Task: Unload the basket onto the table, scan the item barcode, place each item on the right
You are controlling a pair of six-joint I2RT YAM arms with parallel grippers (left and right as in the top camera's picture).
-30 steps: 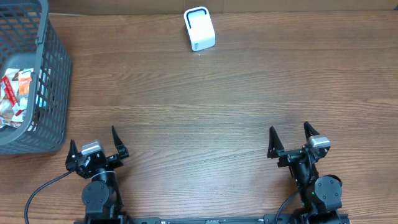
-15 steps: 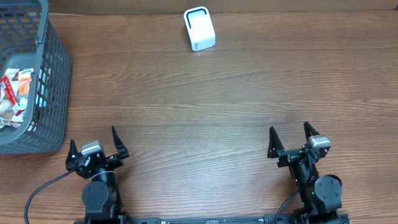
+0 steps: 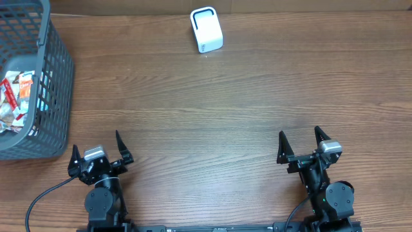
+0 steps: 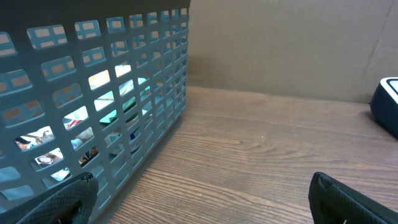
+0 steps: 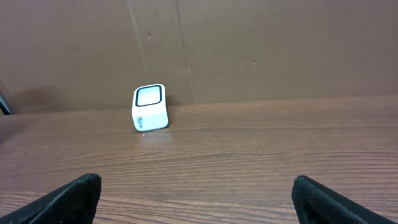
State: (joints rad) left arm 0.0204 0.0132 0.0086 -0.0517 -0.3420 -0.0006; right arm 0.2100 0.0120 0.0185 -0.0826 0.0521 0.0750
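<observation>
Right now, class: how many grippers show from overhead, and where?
2. The left gripper, open, is at the near edge by the basket; the right gripper, open, is at the near edge opposite. None looks hidden.

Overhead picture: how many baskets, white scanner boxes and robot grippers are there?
Grey basket: 1
White scanner: 1
Grippers: 2, the left gripper and the right gripper
Total: 4

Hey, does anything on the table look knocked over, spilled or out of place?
Nothing stands out. The white scanner stands upright near the far edge of the table, the snack packets lie inside the grey basket, and the left gripper and right gripper sit open and empty.
</observation>
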